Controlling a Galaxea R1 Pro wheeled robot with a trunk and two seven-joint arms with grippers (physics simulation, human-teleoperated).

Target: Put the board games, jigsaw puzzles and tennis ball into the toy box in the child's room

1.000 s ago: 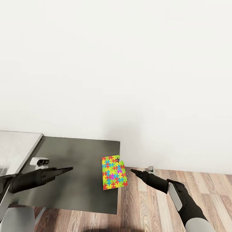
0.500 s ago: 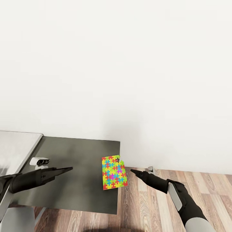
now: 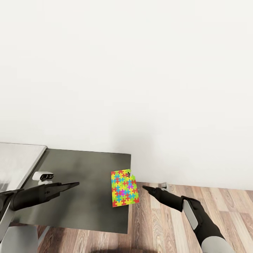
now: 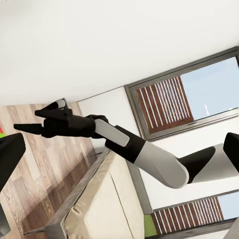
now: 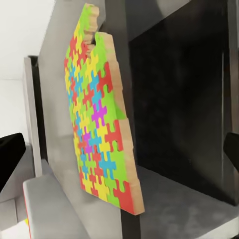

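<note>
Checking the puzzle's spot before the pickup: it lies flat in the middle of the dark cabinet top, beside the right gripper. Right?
Not the middle. In the head view the puzzle lies at the dark cabinet top's right edge, overhanging it, beside the right gripper.

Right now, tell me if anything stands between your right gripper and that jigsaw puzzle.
Nothing visible does. The right gripper points at the jigsaw puzzle, which overhangs the dark cabinet top's right edge, with open air between them.
</note>
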